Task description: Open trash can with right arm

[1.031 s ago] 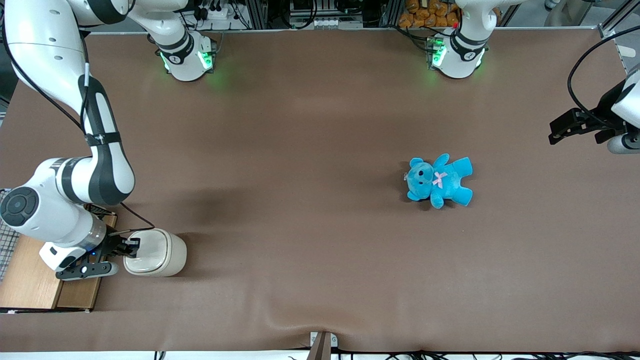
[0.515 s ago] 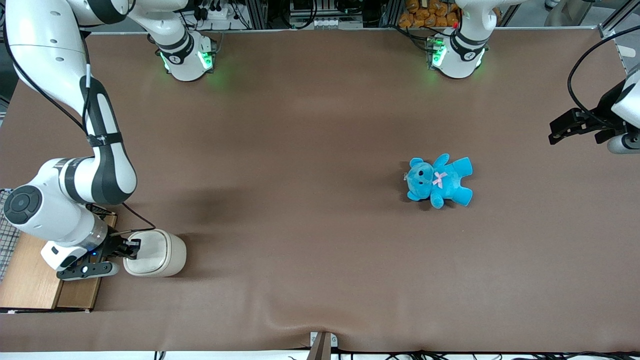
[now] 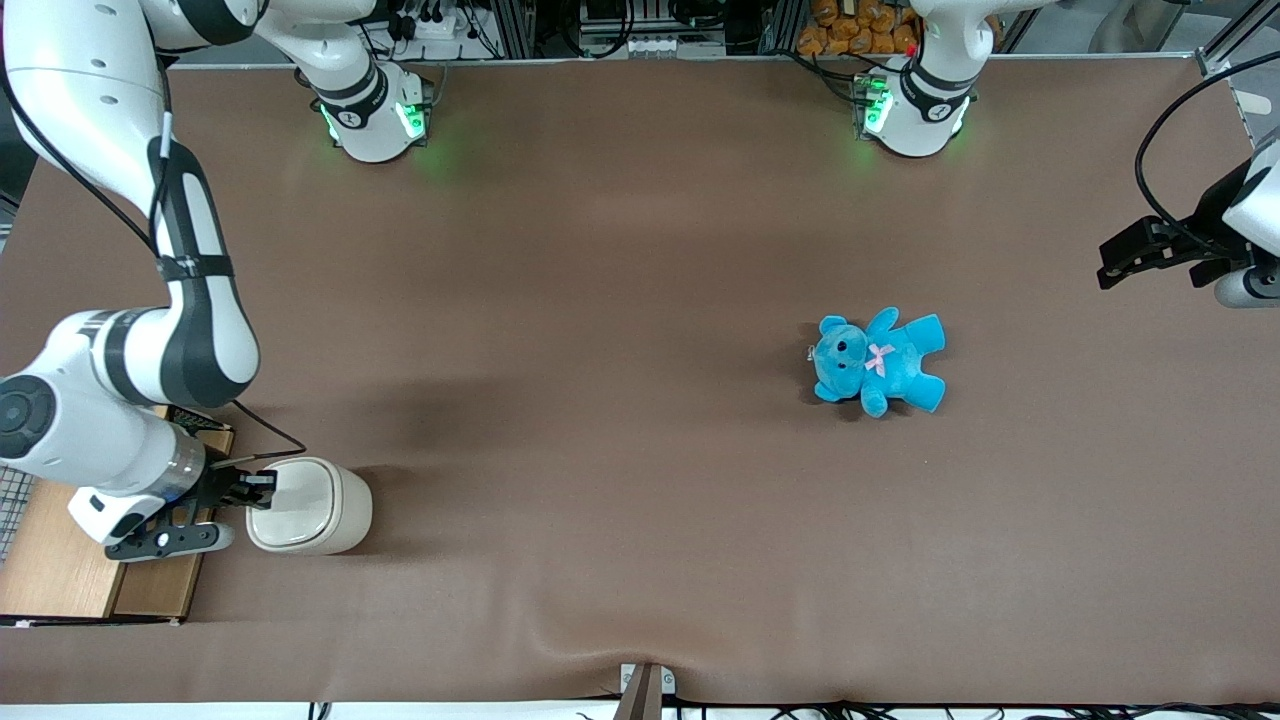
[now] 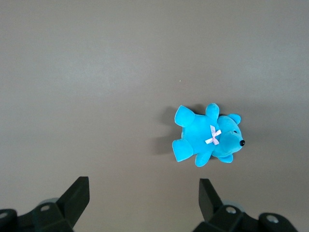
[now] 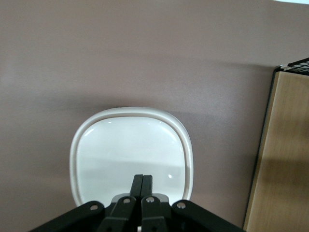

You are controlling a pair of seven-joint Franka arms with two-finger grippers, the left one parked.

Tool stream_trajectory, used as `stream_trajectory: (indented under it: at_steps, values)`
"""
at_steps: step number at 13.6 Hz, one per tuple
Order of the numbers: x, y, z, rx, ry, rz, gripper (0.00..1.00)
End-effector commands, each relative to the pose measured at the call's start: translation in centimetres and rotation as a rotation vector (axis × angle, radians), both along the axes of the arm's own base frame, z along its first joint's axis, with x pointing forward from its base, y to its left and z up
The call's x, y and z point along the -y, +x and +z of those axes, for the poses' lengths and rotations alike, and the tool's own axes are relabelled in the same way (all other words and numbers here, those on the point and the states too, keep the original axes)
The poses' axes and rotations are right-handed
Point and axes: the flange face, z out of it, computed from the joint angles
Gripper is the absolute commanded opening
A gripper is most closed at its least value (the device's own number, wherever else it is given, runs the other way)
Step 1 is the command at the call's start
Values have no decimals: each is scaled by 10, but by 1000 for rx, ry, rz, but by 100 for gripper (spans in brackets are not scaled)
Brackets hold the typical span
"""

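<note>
Cream trash can lid still flat; clenched hand slid slightly off lid edge, press unfinished.

The right arm shows glossy white shells banded in dark grey, a silver wrist ring and a thin black cable along its links; its black gripper ends in slim, screw-studded fingers.
</note>
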Motion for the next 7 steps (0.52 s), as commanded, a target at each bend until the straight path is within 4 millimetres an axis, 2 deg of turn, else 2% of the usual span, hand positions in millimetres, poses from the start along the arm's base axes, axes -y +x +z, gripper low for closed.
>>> stream_trajectory:
  at_steps: [1, 2, 3, 4, 7]
  values:
    - [2, -6, 30, -35, 12, -4, 37]
    - [5, -8, 39, -36, 18, -10, 53]
    - [9, -12, 47, -43, 28, -17, 93]
    - [10, -17, 59, -57, 37, -17, 100]
    - [12, -39, 103, -103, 44, -22, 100]
